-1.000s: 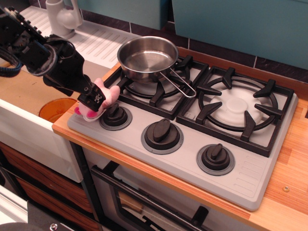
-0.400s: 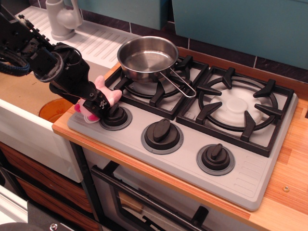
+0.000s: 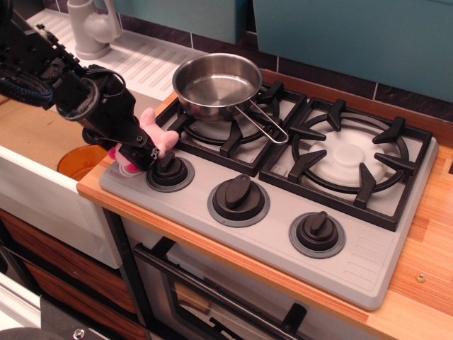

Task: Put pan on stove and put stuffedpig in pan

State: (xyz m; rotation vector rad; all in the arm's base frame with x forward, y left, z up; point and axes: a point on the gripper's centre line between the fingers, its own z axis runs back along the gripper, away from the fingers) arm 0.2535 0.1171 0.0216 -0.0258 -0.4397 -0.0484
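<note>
Over the last second my gripper (image 3: 144, 152) has turned and come up a little at the left front corner of the stove (image 3: 368, 273), and the stuffedpig (image 3: 150, 129) has come with it: its pink body now stands higher between my fingers, with one foot showing low beside the leftmost knob (image 3: 168, 168). My jaws look clamped on the stuffedpig. I judge that the pick has taken and that I am at the start of the lift, so what is left is the carry to the pan (image 3: 216, 85) and the drop.

To my far left are the white sink with its faucet (image 3: 90, 28) and an orange bowl (image 3: 83, 159) below the counter edge, both out of the route. The pan already sits on the left burner grate (image 3: 228, 134), so the first half of the task looks done. Its bowl is empty and open from above.

In my way are the leftmost knob, just beside my fingertips, and the pan's near rim, which I must clear by rising first. The wire-loop handle (image 3: 265, 124) points toward the right burner grate (image 3: 350, 156), away from my approach.
</note>
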